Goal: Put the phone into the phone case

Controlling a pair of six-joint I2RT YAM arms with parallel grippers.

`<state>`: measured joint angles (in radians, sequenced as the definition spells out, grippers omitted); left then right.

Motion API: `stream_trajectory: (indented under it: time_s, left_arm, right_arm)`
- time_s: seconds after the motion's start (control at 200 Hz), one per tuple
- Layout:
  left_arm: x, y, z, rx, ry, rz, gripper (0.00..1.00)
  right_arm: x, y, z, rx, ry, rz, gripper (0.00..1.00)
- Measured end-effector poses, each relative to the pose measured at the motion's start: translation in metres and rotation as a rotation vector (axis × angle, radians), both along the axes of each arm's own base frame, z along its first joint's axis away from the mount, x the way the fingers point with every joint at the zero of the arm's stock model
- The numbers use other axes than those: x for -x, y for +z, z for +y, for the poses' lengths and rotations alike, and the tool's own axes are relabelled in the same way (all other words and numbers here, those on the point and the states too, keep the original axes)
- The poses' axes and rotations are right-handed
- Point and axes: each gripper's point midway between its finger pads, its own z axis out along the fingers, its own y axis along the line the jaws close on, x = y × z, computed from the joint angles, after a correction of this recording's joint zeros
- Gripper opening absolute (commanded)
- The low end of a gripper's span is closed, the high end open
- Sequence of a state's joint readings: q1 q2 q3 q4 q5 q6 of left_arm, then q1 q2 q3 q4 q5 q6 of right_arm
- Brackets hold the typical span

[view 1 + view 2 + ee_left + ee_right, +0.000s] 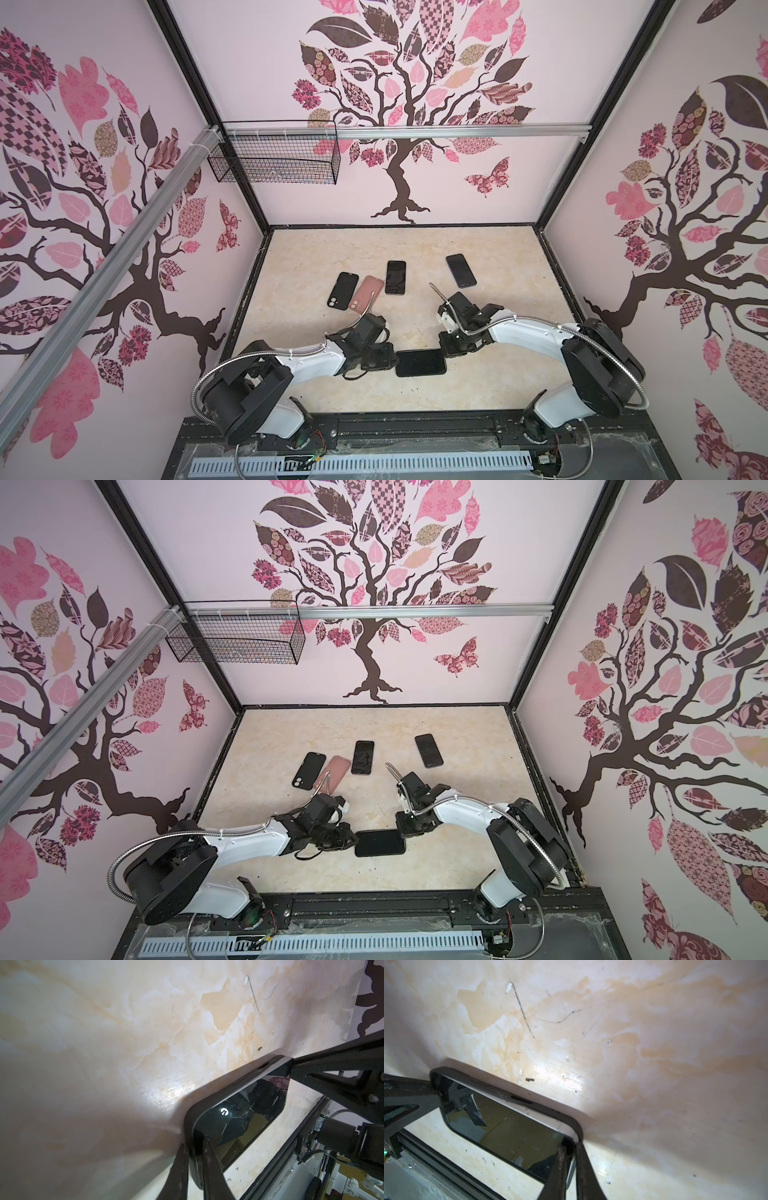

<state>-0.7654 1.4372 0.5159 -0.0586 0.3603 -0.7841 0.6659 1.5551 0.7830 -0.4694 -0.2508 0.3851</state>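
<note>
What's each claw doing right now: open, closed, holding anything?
Left claw: closed, pinching one short end of the black rubber phone case that holds the black glass-fronted phone.
Right claw: closed, pinching the case's opposite end.

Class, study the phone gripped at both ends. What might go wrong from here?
1. The phone shows a pale edge above the phone case rim on one long side; releasing now may leave it unseated.
2. Both arms' jaws pinch only the short ends, so a slip might pop it out.
3. The screen looks intact; hard pressing may crack it.
</note>
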Motion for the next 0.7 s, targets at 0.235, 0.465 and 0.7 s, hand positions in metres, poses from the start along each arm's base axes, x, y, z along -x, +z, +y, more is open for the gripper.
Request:
stream_trajectory:
  time_s: [0.235,0.465,0.7]
  left_arm:
    - [0.0001,0.0,0.0001,0.001,0.001,0.0,0.14]
    - [0.0,0.0002,0.0001,0.001,0.002,0.0,0.14]
    - [0.0,0.0004,0.0005,0.005,0.005,-0.003,0.14]
  right_arm:
    - [0.0005,-0.0018,0.0003,0.037,0.002,0.006,0.11]
    - [0.0026,-0.0049,0.0004,0.065,-0.001,0.028,0.1]
    - [0.0018,-0.0095,-0.0002,0.095,-0.012,0.029,0.1]
